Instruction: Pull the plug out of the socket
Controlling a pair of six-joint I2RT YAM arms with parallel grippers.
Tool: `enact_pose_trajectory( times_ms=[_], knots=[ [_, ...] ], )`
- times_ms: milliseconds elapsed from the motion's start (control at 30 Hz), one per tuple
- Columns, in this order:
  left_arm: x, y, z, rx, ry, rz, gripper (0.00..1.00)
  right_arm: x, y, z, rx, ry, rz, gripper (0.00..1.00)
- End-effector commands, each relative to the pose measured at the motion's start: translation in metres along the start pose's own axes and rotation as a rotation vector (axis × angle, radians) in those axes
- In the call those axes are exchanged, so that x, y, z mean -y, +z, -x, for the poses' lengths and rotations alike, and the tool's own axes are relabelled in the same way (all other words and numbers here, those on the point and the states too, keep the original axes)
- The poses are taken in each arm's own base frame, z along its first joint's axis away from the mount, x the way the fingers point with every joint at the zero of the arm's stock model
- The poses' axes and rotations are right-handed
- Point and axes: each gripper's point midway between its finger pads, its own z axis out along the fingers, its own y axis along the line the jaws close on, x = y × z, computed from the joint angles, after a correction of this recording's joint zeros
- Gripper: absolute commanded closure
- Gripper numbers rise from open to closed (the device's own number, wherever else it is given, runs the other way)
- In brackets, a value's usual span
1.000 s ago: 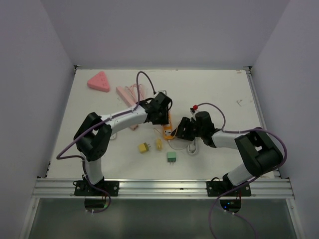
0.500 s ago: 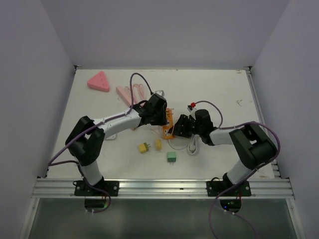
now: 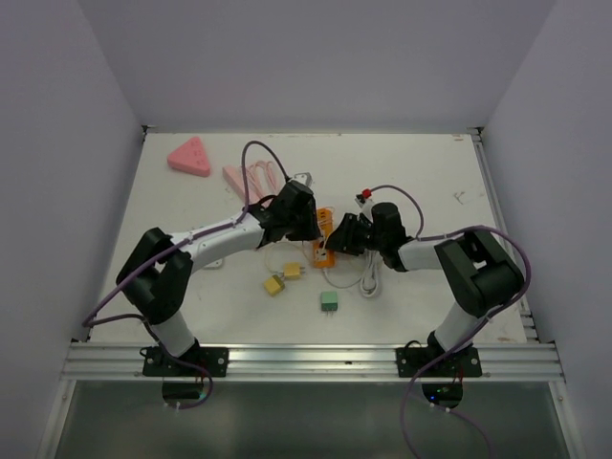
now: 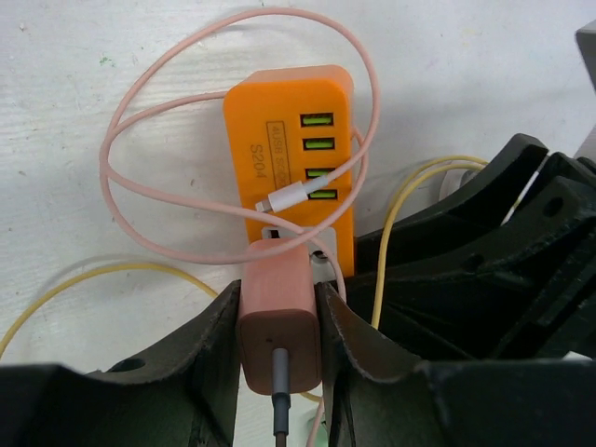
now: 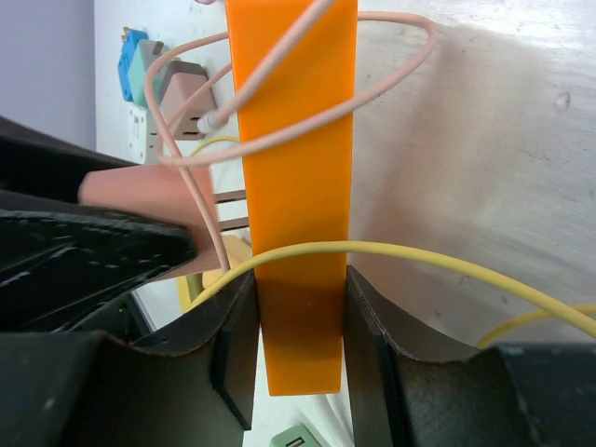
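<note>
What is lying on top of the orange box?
A thin pink cable loops across the orange box, its white tip by the green slots. The pink plug covers the box's near end.

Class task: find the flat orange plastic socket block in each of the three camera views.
Top external: orange socket block sits mid-picture, mostly covered.
Left wrist: upper centre, held up by the right gripper, green ports showing.
Right wrist: a vertical strip down the centre, seen edge-on.
Shared landmark: the salmon-pink plug, in both wrist views; not discernible from above.
</note>
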Motion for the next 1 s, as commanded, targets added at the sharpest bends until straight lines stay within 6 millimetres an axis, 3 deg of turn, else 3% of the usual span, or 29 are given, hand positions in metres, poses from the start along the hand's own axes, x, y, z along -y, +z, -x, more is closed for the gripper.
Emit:
enact_pose_trajectory(
  times_ms=[0,67,200,333,500,633,767,967],
  knots=[
    [0.031,-0.024,0.026,0.097,0.003,-0.129,1.0,-0.007,0.003,0.015,0.046,-0.061,0.021,0.89],
    [0.028,-0.028,0.03,0.117,-0.001,-0.121,1.0,0.0,0.001,0.011,0.038,-0.056,-0.012,1.0],
    [0.018,-0.033,0.029,0.142,-0.02,-0.109,1.0,0.011,-0.006,0.013,0.05,-0.069,-0.073,1.0],
    [0.015,-0.041,0.033,0.179,-0.04,-0.118,1.0,0.038,-0.013,0.011,0.047,-0.04,-0.216,1.0],
    [0.003,-0.047,0.034,0.204,-0.042,-0.078,1.0,0.055,-0.021,0.012,0.052,0.007,-0.29,1.0],
    [-0.021,-0.048,0.029,0.201,-0.075,-0.014,1.0,0.067,-0.033,0.014,0.052,0.038,-0.353,1.0],
    [-0.066,-0.048,0.018,0.192,-0.133,0.088,1.0,0.082,-0.047,0.018,0.066,0.068,-0.417,1.0],
    [-0.118,-0.055,0.011,0.202,-0.186,0.204,1.0,0.106,-0.069,0.036,0.123,0.146,-0.515,1.0]
  ],
)
